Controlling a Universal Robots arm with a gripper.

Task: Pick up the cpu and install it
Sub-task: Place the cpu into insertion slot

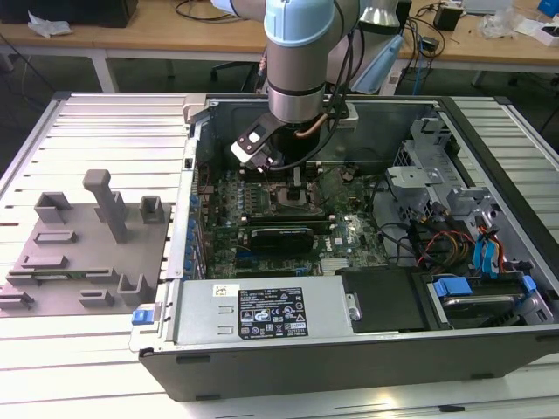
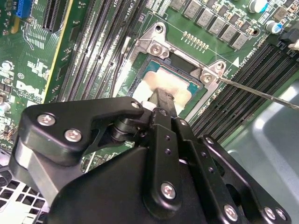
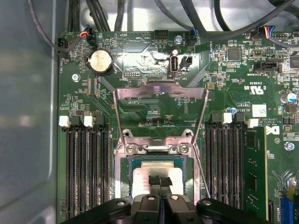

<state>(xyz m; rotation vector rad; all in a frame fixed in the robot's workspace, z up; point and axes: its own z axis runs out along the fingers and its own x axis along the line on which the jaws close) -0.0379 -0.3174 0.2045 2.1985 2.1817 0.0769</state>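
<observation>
The cpu, a flat square chip with a silvery-white lid, lies flat inside the open socket on the green motherboard. The socket's metal load plate is flipped back and its thin lever stands off to one side. My gripper is directly over the chip's middle, its two black fingers pressed together with nothing between them and their tips at or just above the lid. In the exterior view the arm's wrist hangs over the socket area inside the computer case.
Black memory slots flank the socket, and a memory stick sits in one. A black graphics card, the power supply, the drive cage with cables and the case walls surround it. Grey fixture blocks stand outside on the exterior view's left.
</observation>
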